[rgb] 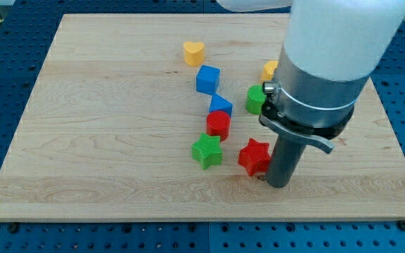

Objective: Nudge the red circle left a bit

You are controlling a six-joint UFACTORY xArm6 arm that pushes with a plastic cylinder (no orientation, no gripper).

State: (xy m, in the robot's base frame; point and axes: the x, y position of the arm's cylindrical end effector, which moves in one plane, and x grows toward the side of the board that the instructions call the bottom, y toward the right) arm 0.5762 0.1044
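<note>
**benchrat:** So where was my tip [279, 184] at that moment? No jaws on this rig, so nothing to spread or pinch, just the dark rod.

**pushbot_fan:** It sat lower right of centre in the frame, down on the wooden board [90, 140]. The rod's bottom end was right up against the right side of the red star [254, 155]. Looked like touching, though I couldn't swear to it, since the rod itself covered that edge of the star.

**benchrat:** And the red circle?

**pushbot_fan:** The red circle [218, 124] was near the middle of the frame, up and left of the tip and well apart from it. A blue block [221, 105] sat tight against its top, partly hidden behind it, so I couldn't make out its shape. The green star [207, 150] was just below the circle.

**benchrat:** Anything else blocked?

**pushbot_fan:** Yeah, the big white and grey arm body [329, 63] ate the upper right. A green block [256, 99] poked out at its left edge, and a yellow block [270, 69] above that, both cut off, shapes unclear. Out in the open were a blue cube [207, 79] and a yellow heart [193, 52] toward top centre.
</note>
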